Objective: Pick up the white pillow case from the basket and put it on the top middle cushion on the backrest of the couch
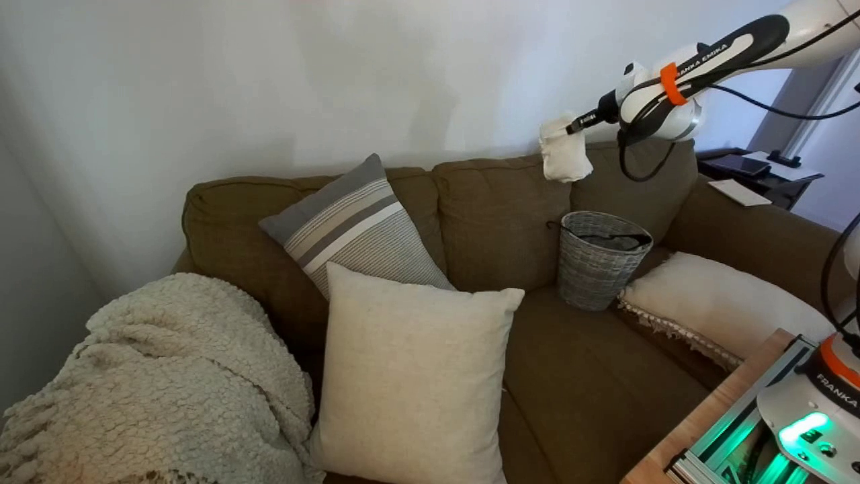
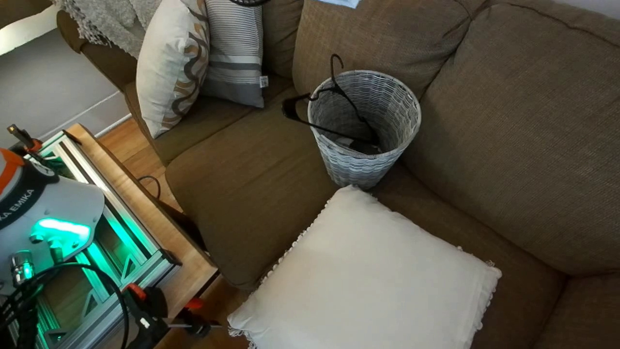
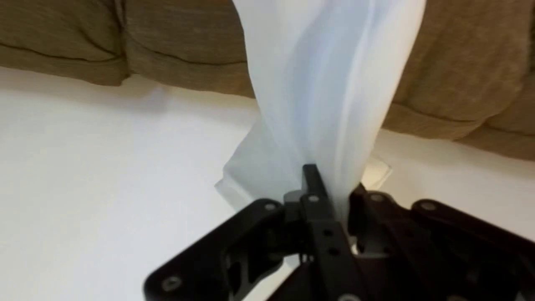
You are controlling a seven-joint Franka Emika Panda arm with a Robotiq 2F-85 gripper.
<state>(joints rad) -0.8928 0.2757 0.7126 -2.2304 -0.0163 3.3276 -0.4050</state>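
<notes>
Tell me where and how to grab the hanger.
Likely the jutting end of the hanger, pinched from above, outside the basket: it's slim and sticks out past the rim over the seat, while the opposite end sits down inside.

Pillow case point(image 3: 322, 83): cropped in wrist view; my tool point(image 3: 333, 179) hides the pinch.
Desk point(image 2: 154, 218): two corners cut off.

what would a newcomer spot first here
Probably the white cloth pillow case pinched in the black hand near the top of the brown fabric couch. Next, the green light glowing on the robot's white base, in front of the couch. Then the grey woven basket on the seat, a black clothes hanger jutting from it.
</notes>
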